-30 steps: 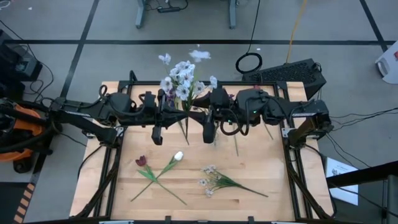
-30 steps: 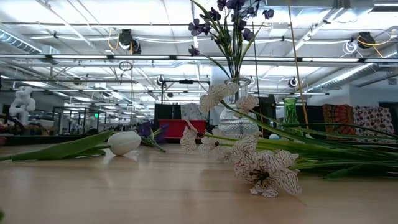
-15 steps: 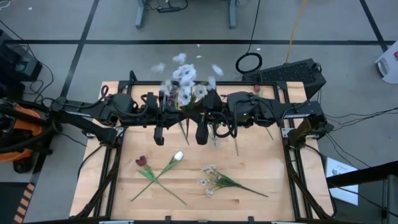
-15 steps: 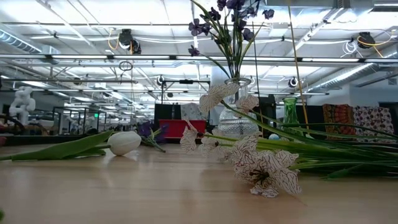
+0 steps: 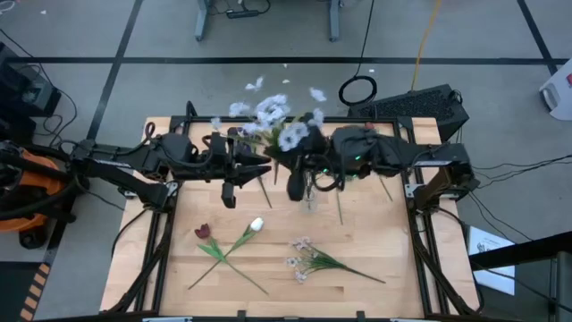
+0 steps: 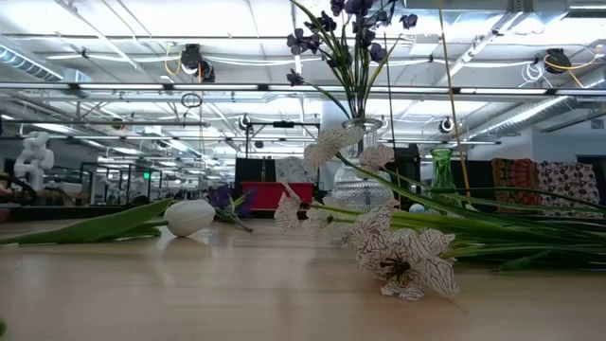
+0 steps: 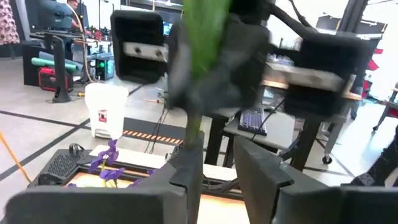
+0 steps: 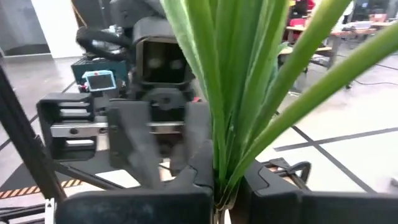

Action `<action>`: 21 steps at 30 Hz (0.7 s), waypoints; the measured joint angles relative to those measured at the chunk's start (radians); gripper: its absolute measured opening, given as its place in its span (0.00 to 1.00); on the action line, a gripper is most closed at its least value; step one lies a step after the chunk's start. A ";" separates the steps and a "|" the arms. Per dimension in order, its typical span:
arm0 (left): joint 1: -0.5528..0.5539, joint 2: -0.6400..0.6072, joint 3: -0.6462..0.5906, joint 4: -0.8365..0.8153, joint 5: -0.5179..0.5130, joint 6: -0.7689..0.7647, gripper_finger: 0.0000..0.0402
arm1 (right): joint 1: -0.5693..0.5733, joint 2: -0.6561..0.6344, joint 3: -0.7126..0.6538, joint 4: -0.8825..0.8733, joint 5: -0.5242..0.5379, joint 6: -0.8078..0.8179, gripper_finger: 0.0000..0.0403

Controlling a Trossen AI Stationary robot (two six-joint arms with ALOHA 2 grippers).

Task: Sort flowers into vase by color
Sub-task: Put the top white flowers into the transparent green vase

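Right gripper (image 8: 217, 186): closing tight on green stems (image 8: 242, 93) of white-blue sprig (image 5: 277, 121). Left gripper (image 7: 214, 168): pinching one stem (image 7: 194, 127). Low view alone showing glass vase (image 6: 360, 185) holding purple flowers (image 6: 346, 24).

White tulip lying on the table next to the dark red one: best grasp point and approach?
Grip the white tulip on its green stem just below the bud, coming straight down from above. It lies flat, bud toward the table's far side, its stem crossing the dark red tulip stem lower down; near the bud the stem looks clear of its neighbour, and the bud itself would likely crush.
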 joint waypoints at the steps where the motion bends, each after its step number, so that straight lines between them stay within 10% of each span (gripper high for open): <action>1: 0.000 -0.008 0.000 -0.003 -0.007 -0.001 0.25 | 0.000 -0.017 0.000 -0.010 0.007 0.000 0.01; 21: 0.000 -0.291 -0.066 -0.253 -0.131 0.024 0.25 | 0.002 -0.451 -0.060 -0.624 0.422 0.265 0.01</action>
